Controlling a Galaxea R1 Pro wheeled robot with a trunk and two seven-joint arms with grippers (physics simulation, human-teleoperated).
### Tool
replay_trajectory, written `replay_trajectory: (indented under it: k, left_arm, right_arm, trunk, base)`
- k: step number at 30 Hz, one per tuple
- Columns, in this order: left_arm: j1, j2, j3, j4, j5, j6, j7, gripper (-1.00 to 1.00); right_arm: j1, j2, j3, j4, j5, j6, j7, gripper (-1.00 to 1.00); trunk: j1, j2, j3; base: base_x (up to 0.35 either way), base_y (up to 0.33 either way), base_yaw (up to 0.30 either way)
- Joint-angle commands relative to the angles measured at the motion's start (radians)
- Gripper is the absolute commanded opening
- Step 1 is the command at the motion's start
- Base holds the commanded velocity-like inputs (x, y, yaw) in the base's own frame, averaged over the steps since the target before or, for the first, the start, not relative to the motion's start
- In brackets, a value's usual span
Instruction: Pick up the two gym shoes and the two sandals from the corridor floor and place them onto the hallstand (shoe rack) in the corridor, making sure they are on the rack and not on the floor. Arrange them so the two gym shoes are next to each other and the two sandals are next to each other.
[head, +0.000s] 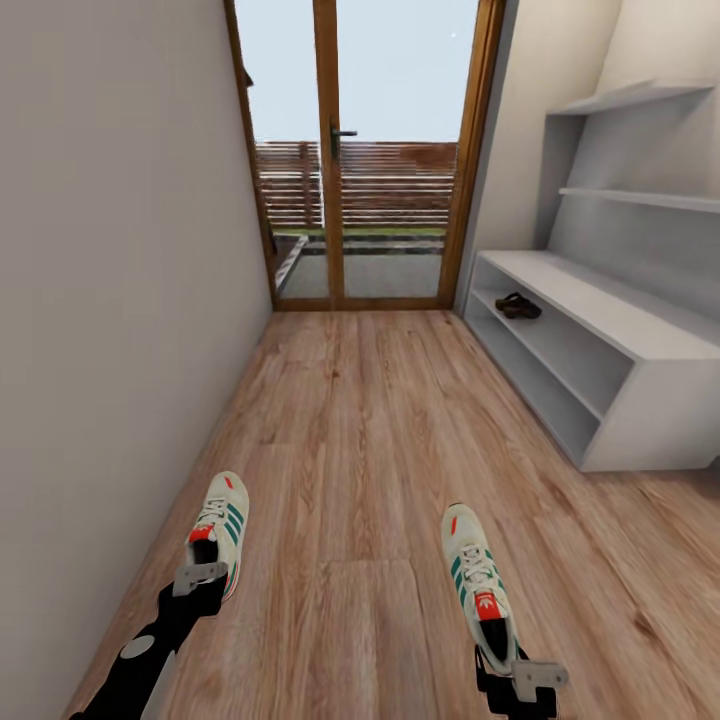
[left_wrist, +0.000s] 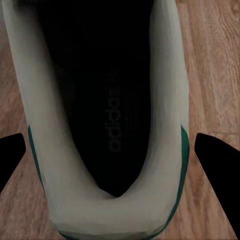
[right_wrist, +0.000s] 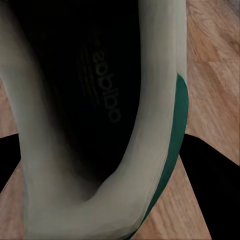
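Observation:
Two white gym shoes with green stripes point away from me over the corridor floor (head: 360, 440). The left gym shoe (head: 222, 528) has my left gripper (head: 200, 580) shut across its heel; in the left wrist view the black fingers (left_wrist: 217, 170) flank the shoe's opening (left_wrist: 107, 115). My right gripper (head: 520, 675) is shut on the heel of the right gym shoe (head: 478, 582), its finger (right_wrist: 210, 180) pressed to the green-trimmed side (right_wrist: 150, 140). The dark-brown sandals (head: 518, 306) lie side by side on a low shelf of the grey hallstand (head: 640, 340), at its far end.
A plain wall (head: 110, 300) runs along the left. A wood-framed glass door (head: 365, 150) closes the corridor's far end. The hallstand stands along the right wall with two stepped shelves (head: 640, 195) above its bench top.

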Motion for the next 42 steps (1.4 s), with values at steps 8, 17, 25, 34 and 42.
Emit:
replay_trajectory:
  k: [8, 17, 25, 34, 42]
  left_arm:
    - [0.000, -0.001, 0.003, 0.000, -0.007, 0.001, -0.007, -1.00]
    - [0.000, -0.001, 0.003, 0.000, -0.007, 0.001, -0.007, -1.00]
    - [0.000, -0.001, 0.003, 0.001, -0.006, 0.001, -0.007, -1.00]
    - [0.000, -0.001, 0.003, 0.001, -0.006, 0.001, -0.007, -1.00]
    - [0.000, -0.001, 0.004, 0.001, -0.006, 0.001, -0.007, -1.00]
  right_arm:
    - [-0.001, 0.001, -0.005, 0.000, 0.012, -0.002, -0.003, -1.00]
    - [-0.001, 0.001, -0.005, 0.000, 0.014, -0.003, -0.002, -1.00]
    - [-0.001, 0.001, -0.005, 0.000, 0.012, -0.003, -0.006, -1.00]
    - [-0.001, 0.002, -0.005, 0.000, 0.012, -0.004, -0.007, -1.00]
    - [-0.001, 0.004, -0.005, 0.000, 0.012, -0.004, -0.005, -1.00]
  trunk:
    - [0.000, 0.000, 0.002]
    - [0.000, 0.000, 0.002]
    - [0.000, 0.000, 0.002]
    - [0.000, 0.000, 0.002]
    - [0.000, 0.000, 0.002]
  base:
    - [0.337, 0.000, 0.000]
    - [0.337, 0.000, 0.000]
    - [0.337, 0.000, 0.000]
    - [0.337, 0.000, 0.000]
    - [0.337, 0.000, -0.011]
